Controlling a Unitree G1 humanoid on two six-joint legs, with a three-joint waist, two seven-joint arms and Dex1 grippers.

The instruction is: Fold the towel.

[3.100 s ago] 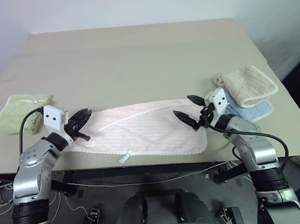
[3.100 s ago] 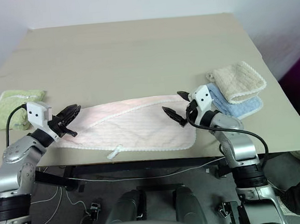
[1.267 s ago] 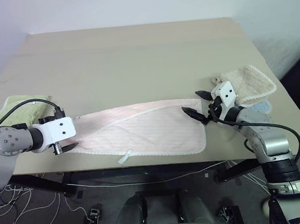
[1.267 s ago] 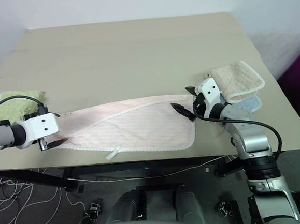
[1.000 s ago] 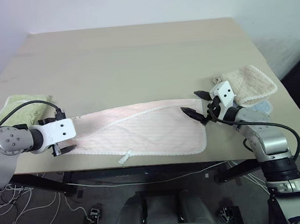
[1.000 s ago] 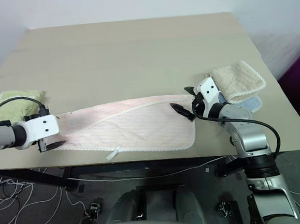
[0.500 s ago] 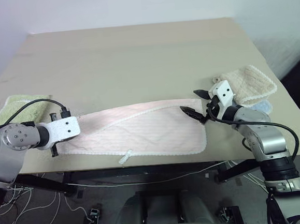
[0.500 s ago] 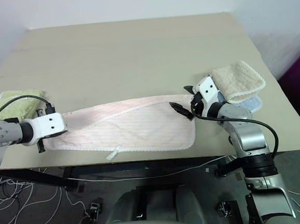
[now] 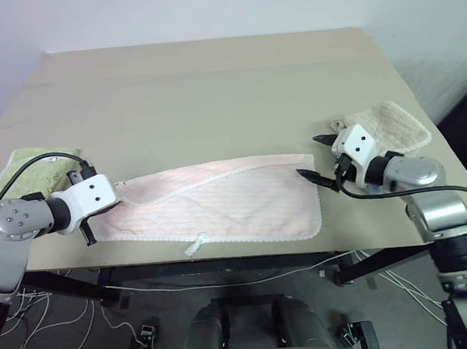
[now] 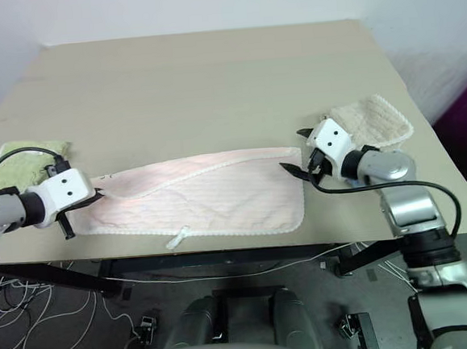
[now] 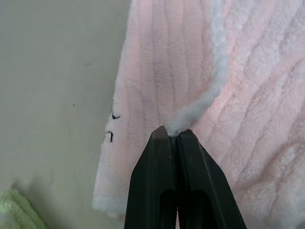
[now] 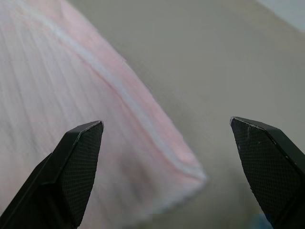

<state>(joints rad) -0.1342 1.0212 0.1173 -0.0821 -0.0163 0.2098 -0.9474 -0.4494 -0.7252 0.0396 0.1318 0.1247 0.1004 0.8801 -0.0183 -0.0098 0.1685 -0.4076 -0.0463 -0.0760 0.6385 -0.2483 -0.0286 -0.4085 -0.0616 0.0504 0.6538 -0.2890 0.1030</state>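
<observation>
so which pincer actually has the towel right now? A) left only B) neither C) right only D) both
A: in the left wrist view the left pincer is shut on the white trimmed edge of the towel, while the right pincer stands open beside the towel's far corner, pinching nothing.

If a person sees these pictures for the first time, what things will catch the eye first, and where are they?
The long pale pink towel lies stretched along the near edge of the table. At its left end the left gripper is shut on the towel's white trim, while at the right end the right gripper hovers with open fingers. A light green folded towel sits at the far left, a beige one at the right.
</observation>
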